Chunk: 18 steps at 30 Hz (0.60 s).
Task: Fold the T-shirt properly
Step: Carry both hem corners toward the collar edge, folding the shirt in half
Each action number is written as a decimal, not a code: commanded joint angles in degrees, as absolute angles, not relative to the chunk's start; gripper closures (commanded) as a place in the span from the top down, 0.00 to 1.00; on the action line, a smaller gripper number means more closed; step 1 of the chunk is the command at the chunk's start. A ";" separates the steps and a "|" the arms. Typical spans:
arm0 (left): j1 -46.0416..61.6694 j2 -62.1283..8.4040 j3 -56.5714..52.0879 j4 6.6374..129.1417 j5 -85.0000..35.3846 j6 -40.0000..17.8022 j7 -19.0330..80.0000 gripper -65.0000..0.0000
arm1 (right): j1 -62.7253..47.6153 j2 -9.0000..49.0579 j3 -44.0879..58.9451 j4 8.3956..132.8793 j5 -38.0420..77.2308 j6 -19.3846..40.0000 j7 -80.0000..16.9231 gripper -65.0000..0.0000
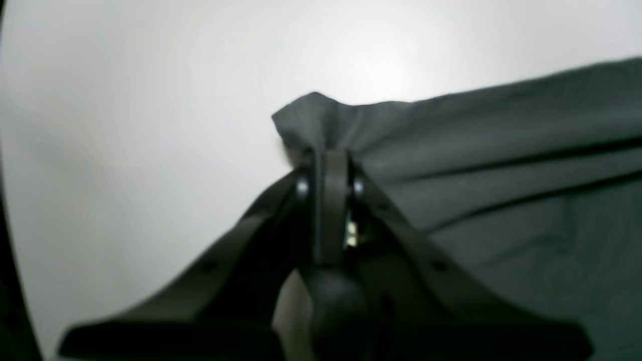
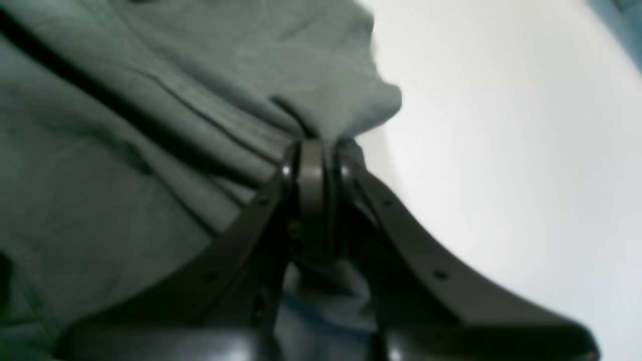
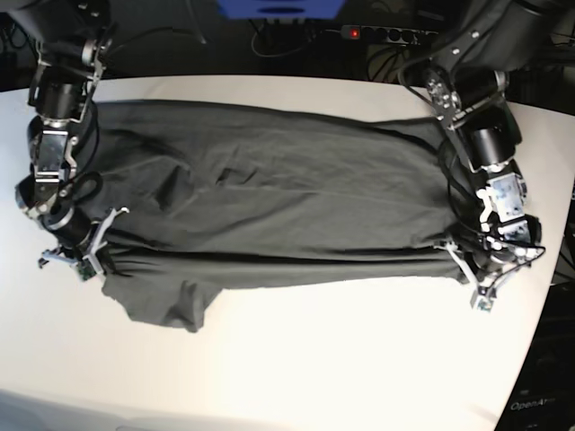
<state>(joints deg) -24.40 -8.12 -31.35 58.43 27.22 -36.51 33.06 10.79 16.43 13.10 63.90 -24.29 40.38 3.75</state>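
The T-shirt (image 3: 269, 206) is plain dark charcoal grey, unprinted, on a white table (image 3: 341, 359).

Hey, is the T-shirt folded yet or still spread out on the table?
Partly folded: the T-shirt stretches across the white table, one long fold along its near edge, held by the left gripper and right gripper.

Right tool (image 2: 313, 150) pinching T-shirt (image 2: 150, 125) edge
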 commanded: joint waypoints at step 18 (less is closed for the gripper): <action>-18.51 -6.29 -31.34 83.82 26.86 -40.00 41.98 0.04 | -0.66 16.22 18.15 84.26 -23.52 40.00 4.97 0.01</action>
